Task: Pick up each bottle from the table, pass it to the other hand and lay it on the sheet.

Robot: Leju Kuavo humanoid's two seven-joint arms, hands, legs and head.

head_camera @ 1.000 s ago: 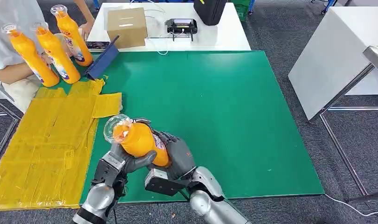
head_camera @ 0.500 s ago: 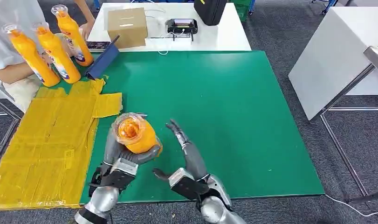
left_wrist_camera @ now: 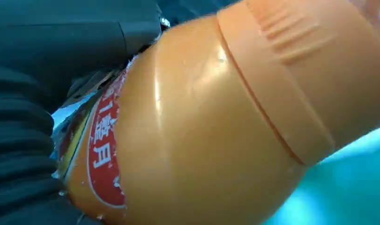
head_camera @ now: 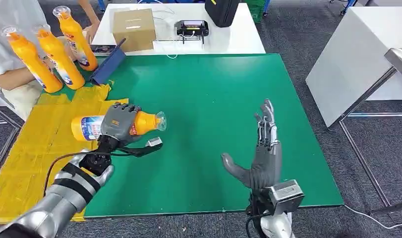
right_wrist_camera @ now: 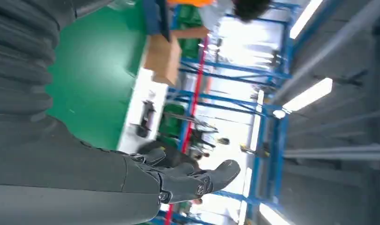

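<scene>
My left hand [head_camera: 118, 122] grips an orange bottle [head_camera: 145, 122] around its middle and holds it sideways, clear cap toward the table's centre, base over the edge of the yellow sheet [head_camera: 45, 153]. Close up in the left wrist view, the orange bottle [left_wrist_camera: 202, 126] with its red label lies against the hand [left_wrist_camera: 33, 140]. My right hand [head_camera: 260, 156] is raised over the green mat [head_camera: 213, 94] at front right, fingers spread and nothing in it; it appears in the right wrist view as the hand [right_wrist_camera: 145, 183]. Three more orange bottles [head_camera: 60, 54] stand at the far left.
A person [head_camera: 10, 49] sits by the standing bottles at the far left. A blue tablet [head_camera: 108, 65] leans at the mat's back left corner. Behind it a white table [head_camera: 223, 37] carries a cardboard box [head_camera: 135, 28], a small device [head_camera: 192, 28] and a black bag [head_camera: 222, 11].
The right hand moved away from the bottle and swung up to the right, staying open. The left hand carried the bottle left and tipped it from upright to sideways over the sheet's edge.
</scene>
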